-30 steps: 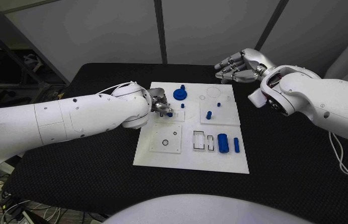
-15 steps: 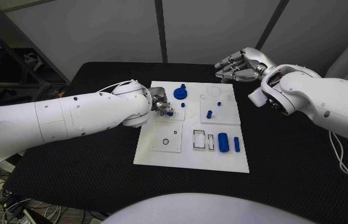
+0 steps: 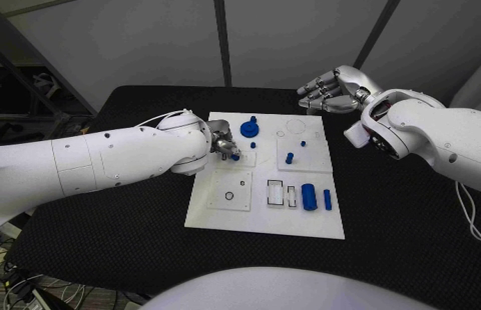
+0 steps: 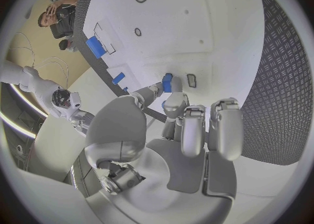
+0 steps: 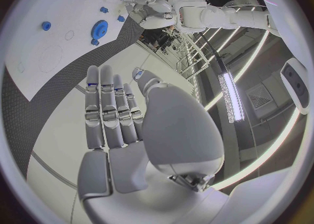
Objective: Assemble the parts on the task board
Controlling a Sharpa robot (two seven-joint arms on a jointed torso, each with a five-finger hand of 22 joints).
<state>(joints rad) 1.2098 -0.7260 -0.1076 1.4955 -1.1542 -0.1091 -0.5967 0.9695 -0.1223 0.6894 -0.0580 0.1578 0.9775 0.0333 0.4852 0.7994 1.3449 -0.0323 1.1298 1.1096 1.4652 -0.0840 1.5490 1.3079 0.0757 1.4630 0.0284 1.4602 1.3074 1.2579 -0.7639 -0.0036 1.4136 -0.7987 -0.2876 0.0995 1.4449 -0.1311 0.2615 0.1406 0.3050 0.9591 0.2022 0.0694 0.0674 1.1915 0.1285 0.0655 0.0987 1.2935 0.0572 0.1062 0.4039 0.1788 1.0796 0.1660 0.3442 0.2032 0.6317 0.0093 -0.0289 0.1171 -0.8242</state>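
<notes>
The black desk (image 3: 120,233) carries the white task board (image 3: 263,216) at its middle, the board's long sides running from the near edge toward the far edge. The left arm (image 3: 100,160) reaches in over the desk's left side, and the left robot hand (image 3: 222,145) sits over the left part of the board, its fingers curled in and pinching a small blue part (image 4: 167,83) between thumb and a fingertip, the part held above the board's surface just beside a small rectangular slot (image 4: 191,80). The right arm (image 3: 431,140) comes in over the desk's right side; the right robot hand (image 3: 331,91) hangs above the far right corner of the board, holding nothing, its fingers stretched out side by side and apart from the thumb. On the board's far part lies a round blue disc (image 3: 249,128) with a knob, and near it stand a few small blue pegs (image 3: 288,158). Toward the board's near right part lies a thick blue cylinder (image 3: 308,197), with a thinner blue rod (image 3: 327,199) just beside it on the right; to their left are empty rectangular recesses (image 3: 274,192) and a small round hole (image 3: 229,197).
</notes>
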